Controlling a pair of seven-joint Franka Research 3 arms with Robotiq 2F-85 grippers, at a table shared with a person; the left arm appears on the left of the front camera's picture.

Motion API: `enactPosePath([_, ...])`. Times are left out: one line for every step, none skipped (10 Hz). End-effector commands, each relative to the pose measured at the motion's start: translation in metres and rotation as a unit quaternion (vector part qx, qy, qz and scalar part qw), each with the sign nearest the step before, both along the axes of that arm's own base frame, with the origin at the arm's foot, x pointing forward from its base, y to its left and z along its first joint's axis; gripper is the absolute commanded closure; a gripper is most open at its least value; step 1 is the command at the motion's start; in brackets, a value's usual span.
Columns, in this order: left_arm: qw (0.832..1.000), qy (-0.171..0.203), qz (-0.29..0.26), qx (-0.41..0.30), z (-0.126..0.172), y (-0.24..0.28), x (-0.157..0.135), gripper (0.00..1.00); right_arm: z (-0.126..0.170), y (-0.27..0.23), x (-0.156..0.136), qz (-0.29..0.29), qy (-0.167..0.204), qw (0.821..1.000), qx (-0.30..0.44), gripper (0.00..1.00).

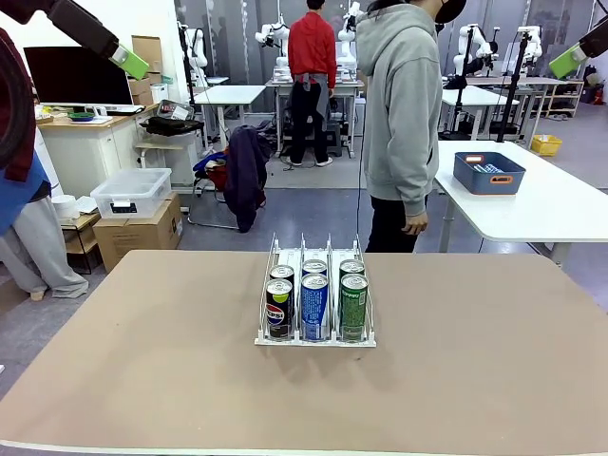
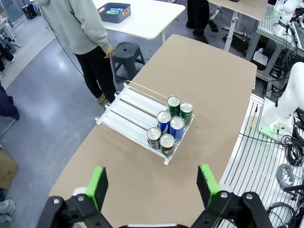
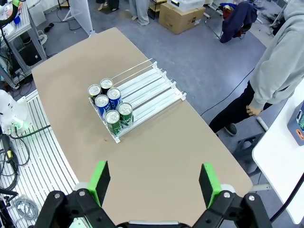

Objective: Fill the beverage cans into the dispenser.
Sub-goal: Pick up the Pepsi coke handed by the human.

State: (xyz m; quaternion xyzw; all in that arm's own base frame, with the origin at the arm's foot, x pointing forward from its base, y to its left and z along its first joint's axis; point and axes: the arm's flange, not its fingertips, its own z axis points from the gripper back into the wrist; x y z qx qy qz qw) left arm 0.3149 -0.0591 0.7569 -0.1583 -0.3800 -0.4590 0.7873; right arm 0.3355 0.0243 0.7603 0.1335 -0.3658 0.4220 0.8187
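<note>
Tan matte table [image 1: 142, 370] with the dispenser [image 1: 288, 255] at its centre. Six beverage cans [image 1: 314, 306] stand upright against its front lip, two per lane: dark left, blue middle, green right. High above the table, the left gripper [image 2: 152, 184] and right gripper [image 3: 154, 180] hang with jaws wide, holding nothing. A person [image 1: 404, 114] in a grey hoodie stands at the far edge. Grey floor, white tables behind — a blue tub [image 1: 489, 173] sits on one.
</note>
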Motion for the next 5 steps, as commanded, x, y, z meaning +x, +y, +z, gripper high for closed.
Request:
enactPosePath([1.0, -0.005, 0.0, -0.002, 0.0033, 0.0016, -0.0045, 0.0, -0.0001, 0.0, 0.0002, 0.0, 0.0, 1.0, 0.0, 0.0])
enactPosePath([1.0, -0.005, 0.0, -0.002, 0.0033, 0.0016, -0.0045, 0.0, -0.0001, 0.0, 0.0002, 0.0, 0.0, 1.0, 0.0, 0.0])
enactPosePath([1.0, -0.005, 0.0, -0.002, 0.0033, 0.0016, -0.0045, 0.0, -0.0001, 0.0, 0.0002, 0.0, 0.0, 1.0, 0.0, 0.0])
enactPosePath([1.0, -0.005, 0.0, -0.002, 0.0033, 0.0016, -0.0045, 0.0, -0.0001, 0.0, 0.0002, 0.0, 0.0, 1.0, 0.0, 0.0])
enactPosePath([1.0, -0.005, 0.0, -0.002, 0.0033, 0.0016, -0.0045, 0.0, -0.0001, 0.0, 0.0002, 0.0, 0.0, 1.0, 0.0, 0.0])
